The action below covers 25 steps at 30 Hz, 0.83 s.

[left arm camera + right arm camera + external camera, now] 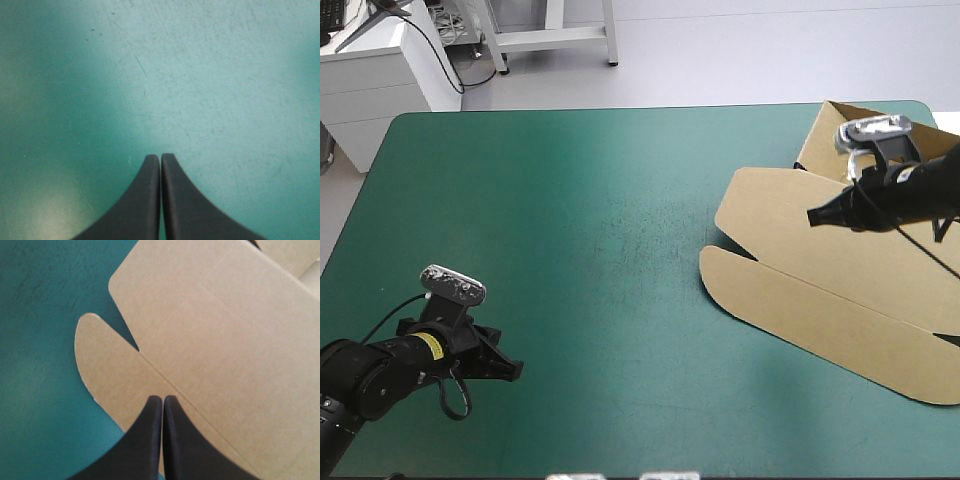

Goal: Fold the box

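The brown box (820,270) lies at the table's right side, open, with several walls up and its lid folded out toward the front. My right gripper (812,216) is shut and hovers over the flat lid panel, its tips pointing toward the table's middle. In the right wrist view the shut gripper (162,399) sits above a crease of the box (220,340), with a rounded flap just ahead and to the side. My left gripper (516,370) is shut near the table's front left, far from the box. In the left wrist view that gripper (160,157) has only bare teal-green cover ahead.
The teal-green cover (570,230) stretches bare between the two arms. The box reaches the table's right edge. A white cabinet (375,80) stands beyond the far left corner.
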Tool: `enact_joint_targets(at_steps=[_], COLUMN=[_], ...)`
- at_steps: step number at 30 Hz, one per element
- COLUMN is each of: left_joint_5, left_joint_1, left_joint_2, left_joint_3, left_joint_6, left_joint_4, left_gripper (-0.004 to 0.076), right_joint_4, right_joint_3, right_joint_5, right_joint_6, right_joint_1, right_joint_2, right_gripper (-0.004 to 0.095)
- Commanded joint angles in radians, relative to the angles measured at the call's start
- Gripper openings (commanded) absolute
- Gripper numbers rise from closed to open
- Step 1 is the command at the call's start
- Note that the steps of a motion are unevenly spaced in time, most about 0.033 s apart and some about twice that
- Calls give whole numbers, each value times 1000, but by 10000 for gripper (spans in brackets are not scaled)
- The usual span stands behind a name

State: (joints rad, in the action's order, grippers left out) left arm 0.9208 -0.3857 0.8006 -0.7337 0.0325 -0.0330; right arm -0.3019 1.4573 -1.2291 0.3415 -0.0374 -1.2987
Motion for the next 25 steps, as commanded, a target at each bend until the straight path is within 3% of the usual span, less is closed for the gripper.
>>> enact_joint_targets(at_steps=[1,14,25], left_joint_5=[-55,-54,-31], left_joint_1=[-7,-7,-7], left_joint_2=[-37,-247,-302], left_joint_3=[-25,56,174], left_joint_6=[14,14,15], left_joint_4=[-24,-38,-68], left_gripper=[-8,-8,-8], right_joint_4=[-9,-73,-65], right_joint_3=[-115,-539,-810], right_joint_5=[100,142,159], right_joint_6=[29,75,101], right_joint_1=[5,5,5], right_joint_2=[151,556,828], right_gripper=[-8,-16,-17])
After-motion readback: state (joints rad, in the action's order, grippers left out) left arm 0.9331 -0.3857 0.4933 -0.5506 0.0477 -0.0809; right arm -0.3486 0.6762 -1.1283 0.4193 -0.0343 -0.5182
